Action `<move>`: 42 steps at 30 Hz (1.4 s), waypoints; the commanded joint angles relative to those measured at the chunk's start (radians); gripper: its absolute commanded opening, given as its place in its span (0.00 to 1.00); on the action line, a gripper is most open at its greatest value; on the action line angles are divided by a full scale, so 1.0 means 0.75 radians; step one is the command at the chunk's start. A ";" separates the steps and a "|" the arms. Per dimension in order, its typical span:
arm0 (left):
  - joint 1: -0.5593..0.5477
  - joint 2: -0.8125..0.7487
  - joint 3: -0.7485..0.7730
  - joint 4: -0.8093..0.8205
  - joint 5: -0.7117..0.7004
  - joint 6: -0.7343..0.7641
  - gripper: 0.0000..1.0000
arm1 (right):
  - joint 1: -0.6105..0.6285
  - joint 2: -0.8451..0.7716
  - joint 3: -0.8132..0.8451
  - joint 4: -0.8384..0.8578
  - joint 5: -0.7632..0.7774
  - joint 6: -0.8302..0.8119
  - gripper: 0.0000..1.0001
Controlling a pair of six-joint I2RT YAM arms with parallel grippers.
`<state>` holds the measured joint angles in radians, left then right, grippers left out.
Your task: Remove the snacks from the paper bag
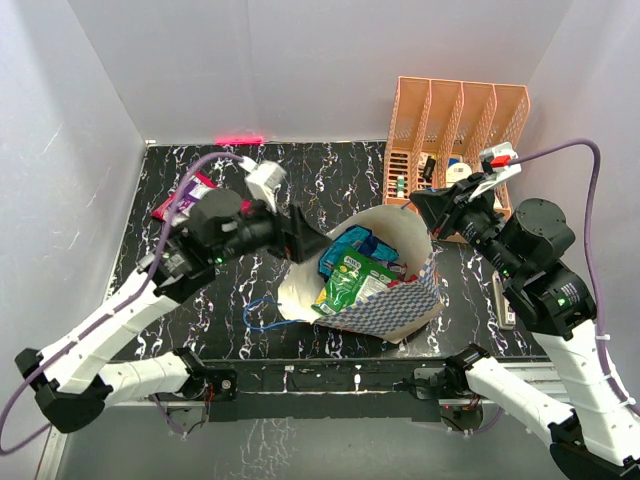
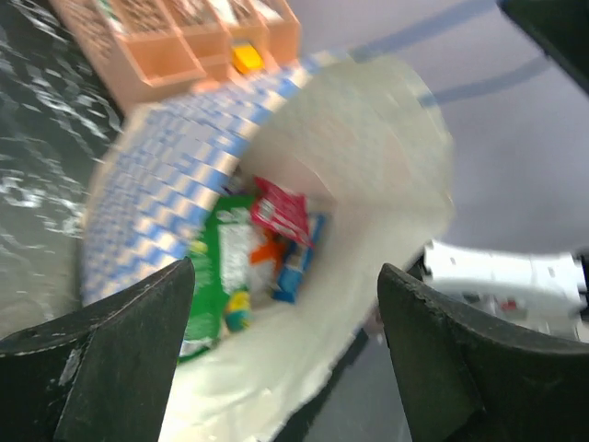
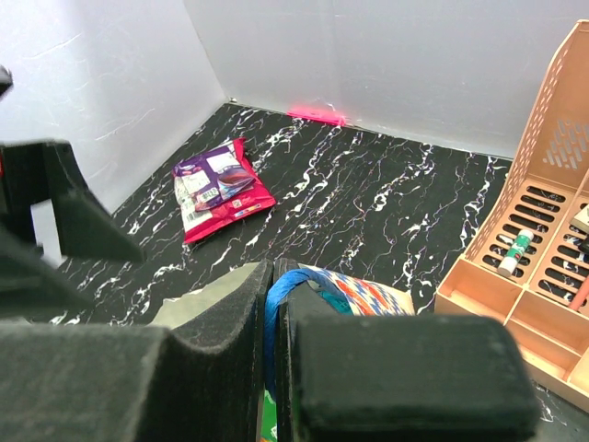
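One snack packet — purple and red — lies on the black marbled surface near the far left corner, well apart from the paper bag. That bag lies tipped in the middle, its mouth facing the left claw, whose jaws stand released at the opening, nothing between them. Inside rest a green packet, a blue packet and a red packet. The right claw is clenched on the bag's blue cord handle — near the peach organizer.
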<state>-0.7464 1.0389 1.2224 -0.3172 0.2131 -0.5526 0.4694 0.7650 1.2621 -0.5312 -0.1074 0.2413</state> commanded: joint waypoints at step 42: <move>-0.549 0.828 0.101 0.043 -1.195 0.716 0.14 | 0.002 -0.040 0.045 0.147 0.024 0.004 0.07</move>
<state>-1.1557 1.6413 1.2831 -0.3210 -0.6205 -0.0658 0.4694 0.7547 1.2617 -0.5503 -0.1005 0.2420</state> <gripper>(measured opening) 0.141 0.077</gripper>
